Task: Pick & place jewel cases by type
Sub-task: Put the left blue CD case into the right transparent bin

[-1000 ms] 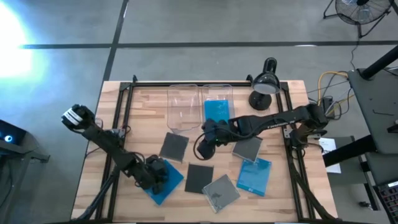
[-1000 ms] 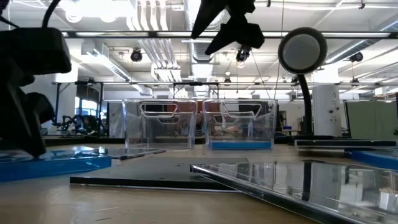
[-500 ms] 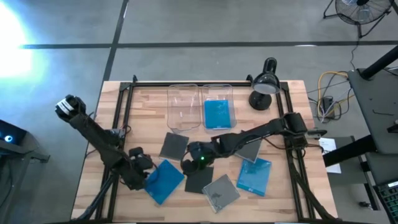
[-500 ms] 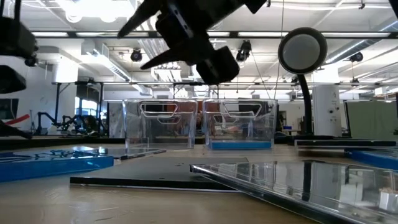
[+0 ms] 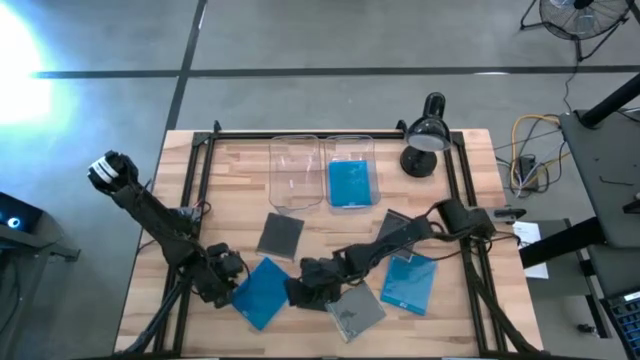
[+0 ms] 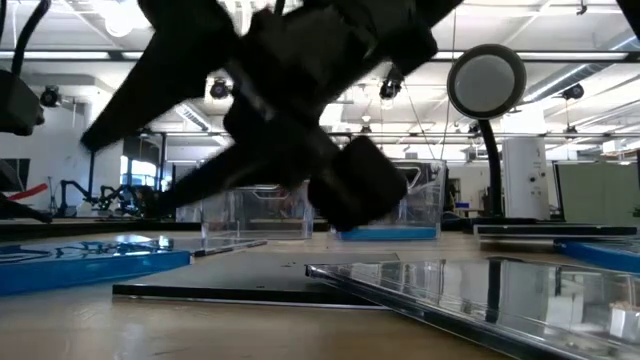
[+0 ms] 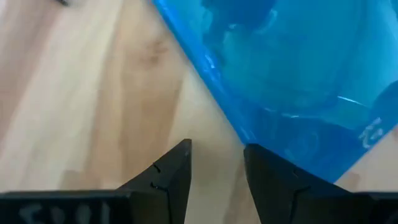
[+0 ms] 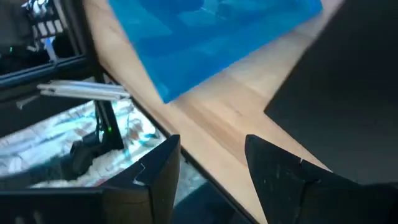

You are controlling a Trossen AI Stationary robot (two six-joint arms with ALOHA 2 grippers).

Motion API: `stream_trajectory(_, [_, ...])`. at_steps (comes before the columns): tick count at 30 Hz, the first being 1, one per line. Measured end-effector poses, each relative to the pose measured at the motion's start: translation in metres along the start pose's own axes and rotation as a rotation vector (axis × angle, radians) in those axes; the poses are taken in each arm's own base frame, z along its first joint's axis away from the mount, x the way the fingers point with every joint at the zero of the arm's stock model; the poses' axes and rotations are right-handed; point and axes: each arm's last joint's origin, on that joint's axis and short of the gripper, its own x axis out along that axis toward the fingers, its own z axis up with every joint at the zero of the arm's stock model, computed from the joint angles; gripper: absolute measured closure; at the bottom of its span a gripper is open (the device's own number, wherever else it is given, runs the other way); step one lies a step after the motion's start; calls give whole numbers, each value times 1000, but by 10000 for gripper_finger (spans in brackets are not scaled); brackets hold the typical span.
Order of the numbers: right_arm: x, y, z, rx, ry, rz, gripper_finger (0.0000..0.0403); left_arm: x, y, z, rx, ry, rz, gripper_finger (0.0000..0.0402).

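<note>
Several jewel cases lie flat on the wooden table. One blue case (image 5: 262,291) lies near the front, and my left gripper (image 5: 228,275) sits low just left of it, open. Its fingers (image 7: 216,163) stand by that case's edge (image 7: 280,81). My right gripper (image 5: 300,292) is open, reaching low between this blue case (image 8: 211,37) and a dark case (image 8: 348,93). Another dark case (image 5: 280,235), a grey clear case (image 5: 356,308) and a second blue case (image 5: 408,282) lie around. A further blue case (image 5: 350,183) lies in the right clear bin.
Two clear bins (image 5: 296,172) stand side by side at the table's far middle; the left one holds no case. A black desk lamp (image 5: 424,140) stands at the far right. A black rail frame (image 5: 195,190) runs along the table's edges. My right arm (image 5: 400,235) lies across another dark case.
My right gripper has swung from beside the right bin toward the table's near edge and left, coming down low next to the front blue case. My left gripper has drawn back leftward off that blue case, which stays flat on the table.
</note>
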Motion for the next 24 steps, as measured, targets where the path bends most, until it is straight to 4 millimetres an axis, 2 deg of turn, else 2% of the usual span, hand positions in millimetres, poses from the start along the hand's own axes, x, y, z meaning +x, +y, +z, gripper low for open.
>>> stream_trajectory(4, [16,-8,4,49,-51,-15,227,-1,-7,2,11,-13,-57,273])
stream_trajectory(10, [28,-7,8,66,-110,1,227,0,-23,7,-1,-44,-210,273])
stream_trajectory(17, [29,1,8,12,-148,-57,227,14,-34,8,-2,-77,-272,273])
stream_trajectory(24, [20,12,7,-85,-163,-150,227,31,-39,8,67,-108,-271,273])
